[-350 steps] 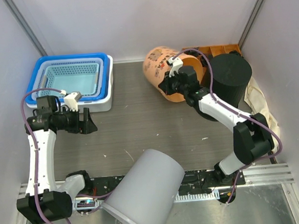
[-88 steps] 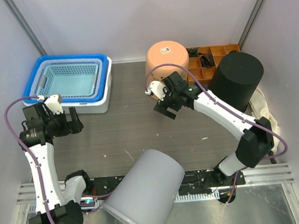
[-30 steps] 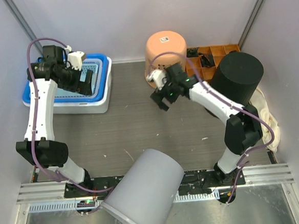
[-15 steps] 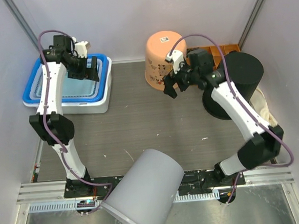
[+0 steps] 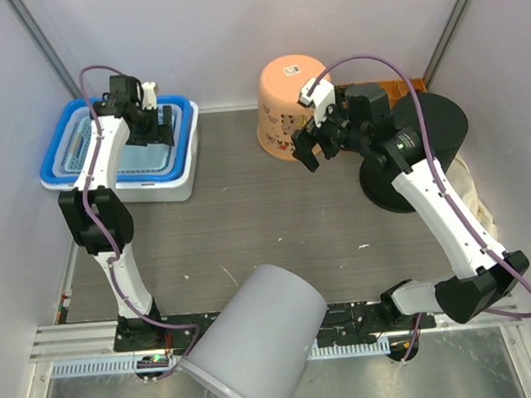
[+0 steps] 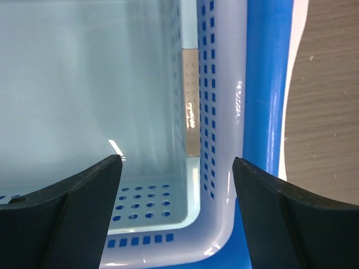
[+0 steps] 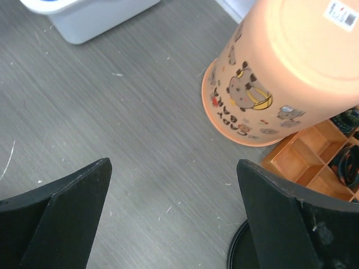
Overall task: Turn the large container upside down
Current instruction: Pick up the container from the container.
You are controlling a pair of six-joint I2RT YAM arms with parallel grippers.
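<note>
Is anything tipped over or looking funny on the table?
Yes. The orange bucket stands upside down at the back, its mouth on the table and its bottom, with a sticker on it, facing up. The grey tub at the near edge leans tilted, not upright. Nothing looks spilled or broken.

Orange container (image 7: 280, 73) running off top and right picture edges in right wrist view; label (image 7: 341, 13) showing too small to read. Compartment tray (image 7: 291, 162) at far right corner of table (image 7: 112, 168) getting cut by right edge, dark contents blurring, possibly clips. In top view, black cylinder (image 5: 438, 123) hiding part of cloth (image 5: 475, 198); grey bucket (image 5: 262, 340) covering rail (image 5: 492, 303) at near edge.
</note>
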